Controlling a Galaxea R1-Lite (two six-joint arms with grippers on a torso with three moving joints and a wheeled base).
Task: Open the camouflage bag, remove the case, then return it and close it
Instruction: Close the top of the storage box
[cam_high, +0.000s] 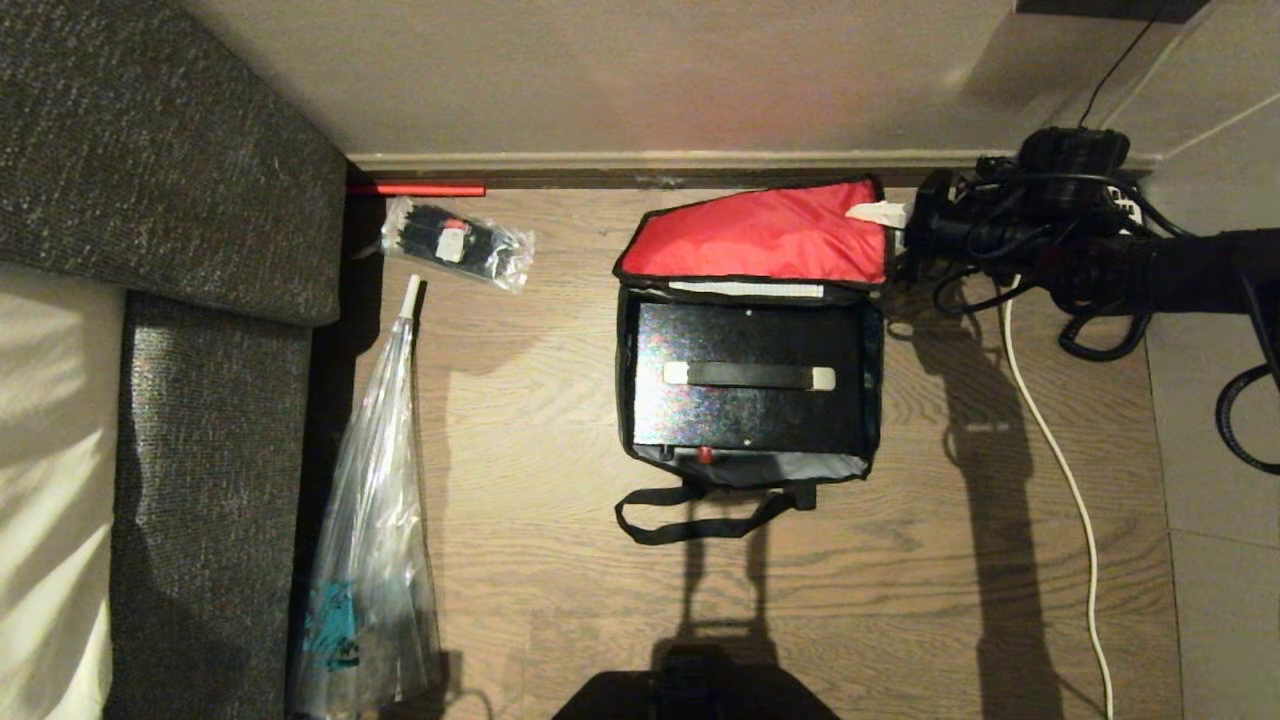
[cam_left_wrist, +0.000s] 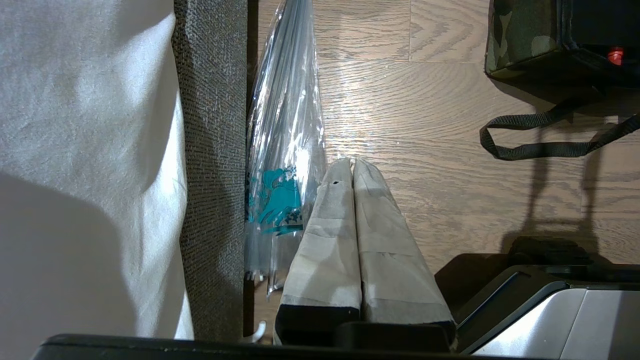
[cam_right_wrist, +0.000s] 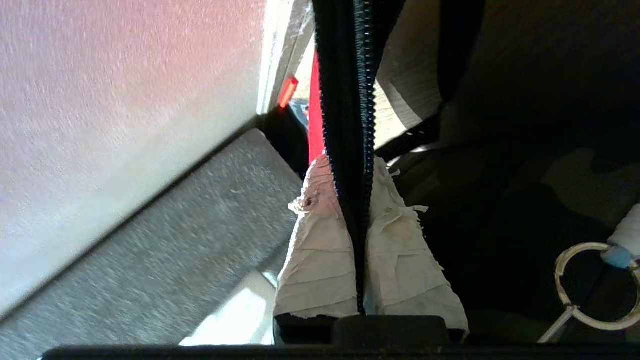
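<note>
The camouflage bag lies open on the wooden floor, its red-lined lid raised toward the wall. Inside it lies the glossy black case, flat, with a black handle on top and a small red button at its near side. My right gripper is at the lid's right corner, shut on the lid's black zipper edge, which runs between its taped fingers. My left gripper hangs shut and empty, well left of the bag, beside the sofa.
A grey sofa fills the left side. A long clear plastic bag and a small plastic bag of black items lie beside it. The wall's baseboard runs right behind the bag. A white cable trails at right.
</note>
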